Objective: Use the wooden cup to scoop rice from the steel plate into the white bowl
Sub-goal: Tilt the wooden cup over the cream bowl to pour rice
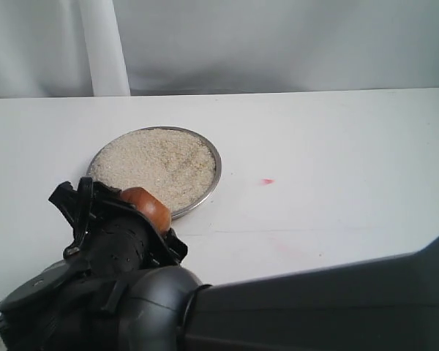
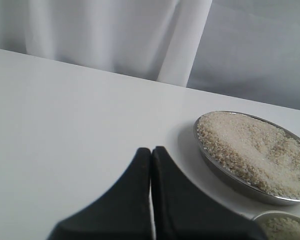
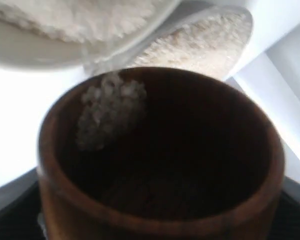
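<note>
The steel plate lies left of centre on the table, heaped with rice. My right arm reaches across to it, and the right gripper is shut on the wooden cup at the plate's near edge. In the right wrist view the tilted cup has a small clump of rice on its inner wall. Its mouth faces the white bowl, which holds rice. The exterior view hides the bowl. My left gripper is shut and empty, beside the plate and the bowl's rim.
A white table runs back to a pale curtain. A small red mark sits right of the plate. My right arm's dark body fills the lower right of the exterior view.
</note>
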Tool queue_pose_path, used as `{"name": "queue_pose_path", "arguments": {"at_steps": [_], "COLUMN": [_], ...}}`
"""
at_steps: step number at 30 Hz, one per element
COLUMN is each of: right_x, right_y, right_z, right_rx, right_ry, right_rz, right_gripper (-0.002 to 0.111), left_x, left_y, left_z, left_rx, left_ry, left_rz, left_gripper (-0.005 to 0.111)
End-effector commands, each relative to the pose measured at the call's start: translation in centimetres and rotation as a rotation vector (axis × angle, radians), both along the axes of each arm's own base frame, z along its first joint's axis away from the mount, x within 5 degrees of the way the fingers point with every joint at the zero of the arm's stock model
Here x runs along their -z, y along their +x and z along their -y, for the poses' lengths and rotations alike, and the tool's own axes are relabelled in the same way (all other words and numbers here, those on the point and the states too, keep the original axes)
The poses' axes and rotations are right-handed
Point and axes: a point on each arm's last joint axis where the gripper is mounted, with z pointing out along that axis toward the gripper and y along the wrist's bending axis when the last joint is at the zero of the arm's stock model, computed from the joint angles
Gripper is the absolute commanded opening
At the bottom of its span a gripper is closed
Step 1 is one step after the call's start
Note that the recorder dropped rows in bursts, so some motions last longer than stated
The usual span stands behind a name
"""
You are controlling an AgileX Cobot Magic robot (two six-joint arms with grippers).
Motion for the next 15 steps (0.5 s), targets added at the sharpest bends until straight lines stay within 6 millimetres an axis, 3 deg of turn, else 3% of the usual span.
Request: {"name": "queue_pose_path", "arguments": {"at_steps": [1,5,15], "right_x": [-0.23,-0.99,-0.88], "right_y": [-0.53,-0.02,-0.09], "right_z": [0.05,-0.17,-0.04], "right_rx": [-0.003,-0.015,-0.014], "right_ry": [0.009,0.035,0.009], "right_rz": [-0.06,0.041,0.027], "right_gripper": [0.0,0.0,0.0], "left_x": [0.01,0.01,0.01], "left_y": [0.02,0.02,0.02], "left_z": [0.04,0.04,0.04], "left_rx": [0.006,0.006,0.006], "left_ry": [-0.005,-0.005,-0.005], "left_rz": [0.005,0.005,0.005], "left_gripper": [0.0,0.0,0.0]}}
